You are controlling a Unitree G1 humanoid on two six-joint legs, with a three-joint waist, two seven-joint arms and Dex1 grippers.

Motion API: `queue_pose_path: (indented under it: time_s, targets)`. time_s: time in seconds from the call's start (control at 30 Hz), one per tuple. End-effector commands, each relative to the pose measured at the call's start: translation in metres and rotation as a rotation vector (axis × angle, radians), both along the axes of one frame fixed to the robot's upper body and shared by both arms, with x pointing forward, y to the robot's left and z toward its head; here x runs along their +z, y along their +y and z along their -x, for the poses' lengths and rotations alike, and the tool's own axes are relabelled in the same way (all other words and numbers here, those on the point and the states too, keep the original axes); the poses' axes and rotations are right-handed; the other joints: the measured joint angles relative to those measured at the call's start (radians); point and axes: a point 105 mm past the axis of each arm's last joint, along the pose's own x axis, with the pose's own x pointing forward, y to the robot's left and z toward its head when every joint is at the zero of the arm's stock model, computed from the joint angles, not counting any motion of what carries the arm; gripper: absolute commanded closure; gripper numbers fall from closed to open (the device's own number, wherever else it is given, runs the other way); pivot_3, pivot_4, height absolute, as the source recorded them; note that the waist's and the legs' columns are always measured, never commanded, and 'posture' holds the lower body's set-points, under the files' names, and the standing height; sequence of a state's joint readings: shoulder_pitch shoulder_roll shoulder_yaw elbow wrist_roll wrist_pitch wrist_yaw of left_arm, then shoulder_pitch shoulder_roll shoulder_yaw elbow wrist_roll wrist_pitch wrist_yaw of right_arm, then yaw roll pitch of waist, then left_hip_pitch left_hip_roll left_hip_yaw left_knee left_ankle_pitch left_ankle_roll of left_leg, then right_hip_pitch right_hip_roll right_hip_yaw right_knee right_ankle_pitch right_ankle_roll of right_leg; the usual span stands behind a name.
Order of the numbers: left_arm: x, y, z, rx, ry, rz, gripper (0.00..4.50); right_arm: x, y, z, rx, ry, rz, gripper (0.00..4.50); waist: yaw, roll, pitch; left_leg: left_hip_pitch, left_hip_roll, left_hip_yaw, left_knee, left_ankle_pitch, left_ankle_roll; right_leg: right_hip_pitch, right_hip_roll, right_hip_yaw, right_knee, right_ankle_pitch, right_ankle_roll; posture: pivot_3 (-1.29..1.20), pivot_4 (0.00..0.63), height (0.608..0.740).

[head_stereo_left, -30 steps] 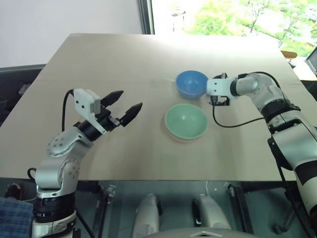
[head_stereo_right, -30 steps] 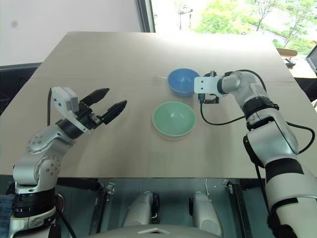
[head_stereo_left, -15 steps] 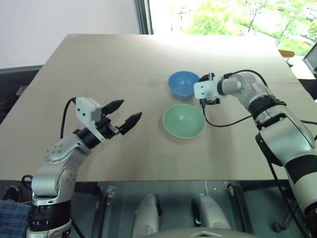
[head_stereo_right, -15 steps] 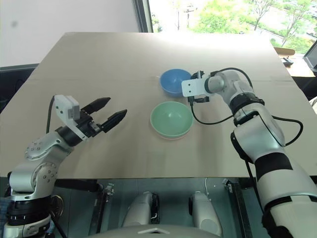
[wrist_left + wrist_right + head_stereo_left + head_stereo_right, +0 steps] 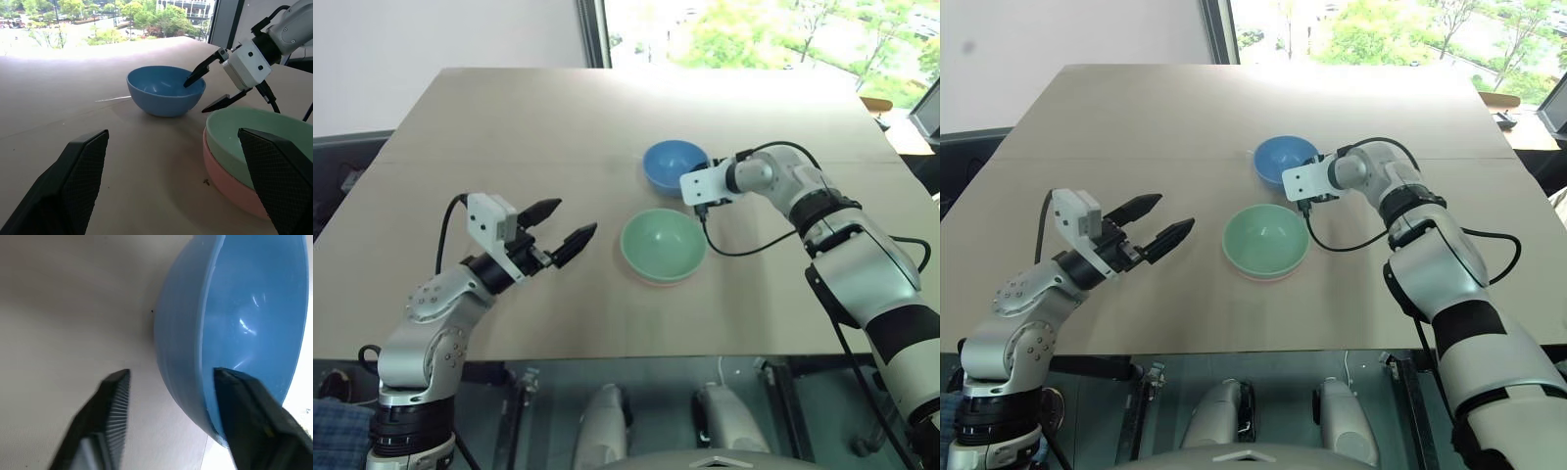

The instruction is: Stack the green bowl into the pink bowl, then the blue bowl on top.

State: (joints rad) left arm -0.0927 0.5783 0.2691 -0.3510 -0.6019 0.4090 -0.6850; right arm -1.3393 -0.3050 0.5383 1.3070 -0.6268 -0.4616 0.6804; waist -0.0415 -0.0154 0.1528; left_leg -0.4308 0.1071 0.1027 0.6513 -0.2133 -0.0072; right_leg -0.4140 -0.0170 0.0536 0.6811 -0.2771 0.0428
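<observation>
Now straddling blue bowl [image 5: 165,90] rim: right gripper [image 5: 211,84], jaws narrowing, not yet gripping.
Left gripper [image 5: 565,226] wide, empty; pink bowl [image 5: 230,182] mostly hidden under green bowl [image 5: 664,245].

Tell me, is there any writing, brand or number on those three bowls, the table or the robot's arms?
None can be read. The blue bowl, green bowl, pink bowl and table are plain, and no lettering shows on the arms.

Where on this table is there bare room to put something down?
The table's far half beyond the blue bowl is bare, as is the stretch between the left gripper and green bowl. It is crowded around the blue bowl, where the right gripper's fingers straddle its rim.
</observation>
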Motion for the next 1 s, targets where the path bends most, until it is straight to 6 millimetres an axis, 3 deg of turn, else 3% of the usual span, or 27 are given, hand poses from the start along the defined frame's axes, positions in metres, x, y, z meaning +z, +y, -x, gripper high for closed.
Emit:
queue_pose_path:
  time_s: [0.03,0.13,0.17,0.47,0.67,0.83,1.0]
  targets:
    - [0.013,-0.005,0.006,-0.026,-0.055,-0.013,0.0,0.016,0.009,-0.001,0.034,-0.044,-0.003,2.98,0.0,0.0,0.0,0.0,0.0,0.0,0.0,0.0,0.0,0.0,0.0,0.0,0.0,0.0,0.0,0.0,0.15,0.74]
    - [0.013,-0.006,0.006,-0.033,-0.053,-0.015,0.0,0.015,0.008,-0.001,0.035,-0.043,-0.002,4.32,0.0,0.0,0.0,0.0,0.0,0.0,0.0,0.0,0.0,0.0,0.0,0.0,0.0,0.0,0.0,0.0,0.15,0.74]
    - [0.013,-0.006,0.006,-0.034,-0.052,-0.015,0.0,0.016,0.007,-0.001,0.035,-0.044,-0.002,4.44,0.0,0.0,0.0,0.0,0.0,0.0,0.0,0.0,0.0,0.0,0.0,0.0,0.0,0.0,0.0,0.0,0.15,0.74]
    - [0.014,-0.01,0.004,-0.054,-0.057,-0.012,0.0,0.028,-0.002,-0.001,0.044,-0.06,-0.032,4.44,0.0,0.0,0.0,0.0,0.0,0.0,0.0,0.0,0.0,0.0,0.0,0.0,0.0,0.0,0.0,0.0,0.15,0.74]
    - [0.021,-0.018,0.0,-0.091,-0.08,0.007,0.0,0.049,-0.014,0.007,0.076,-0.013,-0.075,4.44,0.002,0.0,0.0,0.0,0.0,0.0,0.0,0.0,0.0,0.0,0.0,0.0,0.0,0.0,0.0,0.0,0.15,0.74]
    - [0.021,-0.027,-0.007,-0.162,-0.079,-0.011,0.0,0.073,-0.022,0.025,0.14,0.059,-0.109,4.44,0.001,0.001,0.001,0.0,0.0,0.0,-0.001,0.0,0.0,0.0,0.0,0.0,0.0,0.0,0.0,0.0,0.15,0.74]
    - [0.027,-0.033,-0.017,-0.262,-0.088,-0.06,0.0,0.081,-0.014,0.067,0.224,0.195,-0.135,4.44,0.008,0.001,0.001,-0.001,0.0,0.0,-0.001,0.0,0.0,0.0,0.0,-0.001,-0.001,0.0,0.0,0.0,0.15,0.74]
